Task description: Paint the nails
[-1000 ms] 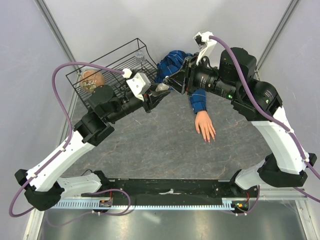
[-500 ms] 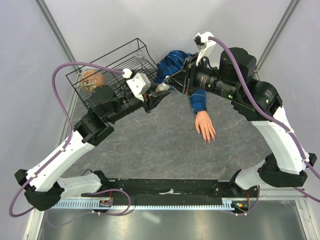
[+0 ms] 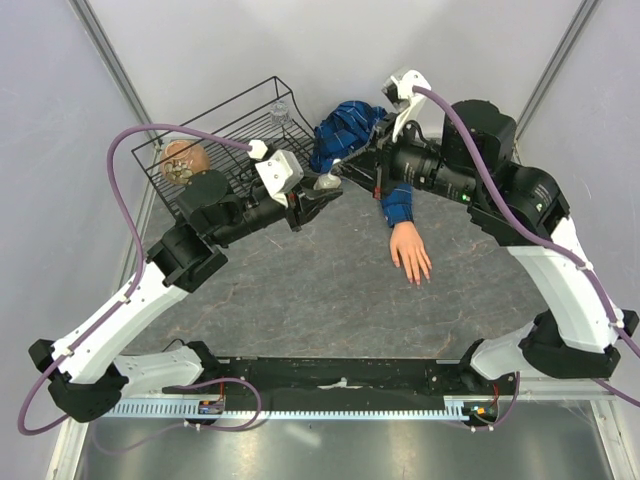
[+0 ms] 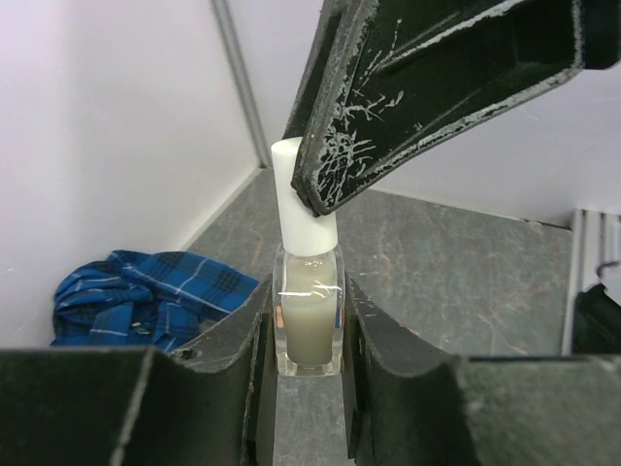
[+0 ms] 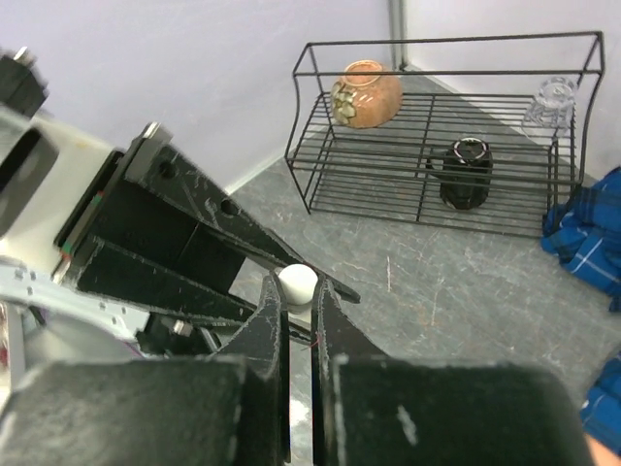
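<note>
Left wrist view: L gripper (image 4: 309, 325) is clamping small clear glass bottle (image 4: 309, 316), R gripper (image 5: 299, 291) pinching its white cap (image 4: 299, 199). Weak grip = bottle slipping, spilling. Target tiny pinkish nails (image 3: 417, 279) are lying toward table's (image 3: 300, 300) right edge.

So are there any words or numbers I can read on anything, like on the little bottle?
No words, numbers or signs can be read anywhere.
Bottle: clear glass with pale liquid, no label on the side shown.
White cap: plain.
Orange bowl in the wire rack: a mottled patch, not letters.
Dark upturned mug: any marks on its base are too small to read.
</note>
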Action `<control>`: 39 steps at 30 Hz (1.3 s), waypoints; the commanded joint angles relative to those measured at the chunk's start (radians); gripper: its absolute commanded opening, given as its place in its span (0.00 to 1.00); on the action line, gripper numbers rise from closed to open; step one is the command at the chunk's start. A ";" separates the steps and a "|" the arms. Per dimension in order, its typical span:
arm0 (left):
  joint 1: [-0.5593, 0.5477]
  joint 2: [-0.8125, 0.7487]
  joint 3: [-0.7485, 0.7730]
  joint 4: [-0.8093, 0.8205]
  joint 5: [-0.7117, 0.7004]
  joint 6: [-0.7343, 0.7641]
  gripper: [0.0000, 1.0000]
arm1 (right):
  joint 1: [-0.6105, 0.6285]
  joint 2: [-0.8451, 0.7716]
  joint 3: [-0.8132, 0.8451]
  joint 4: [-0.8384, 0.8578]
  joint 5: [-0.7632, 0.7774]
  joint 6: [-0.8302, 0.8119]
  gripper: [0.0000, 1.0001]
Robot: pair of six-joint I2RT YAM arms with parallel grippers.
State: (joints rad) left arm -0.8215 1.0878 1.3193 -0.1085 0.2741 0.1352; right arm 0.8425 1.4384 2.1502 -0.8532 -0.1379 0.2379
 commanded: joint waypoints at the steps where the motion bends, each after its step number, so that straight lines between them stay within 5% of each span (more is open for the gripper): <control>1: -0.004 -0.026 0.018 -0.003 0.176 -0.028 0.02 | 0.006 -0.076 -0.052 0.083 -0.141 -0.113 0.00; 5: 0.005 -0.052 -0.009 0.038 0.249 -0.057 0.02 | 0.004 -0.134 -0.140 0.129 -0.282 -0.187 0.00; 16: 0.031 -0.065 0.008 0.023 0.454 -0.100 0.02 | 0.006 -0.207 -0.205 0.191 -0.371 -0.229 0.00; 39: 0.044 -0.081 -0.002 0.007 0.413 -0.105 0.02 | 0.004 -0.227 -0.196 0.169 -0.324 -0.210 0.00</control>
State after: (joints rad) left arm -0.7849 1.0275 1.3041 -0.1261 0.6907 0.0555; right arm 0.8425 1.2327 1.9415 -0.6960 -0.4728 0.0364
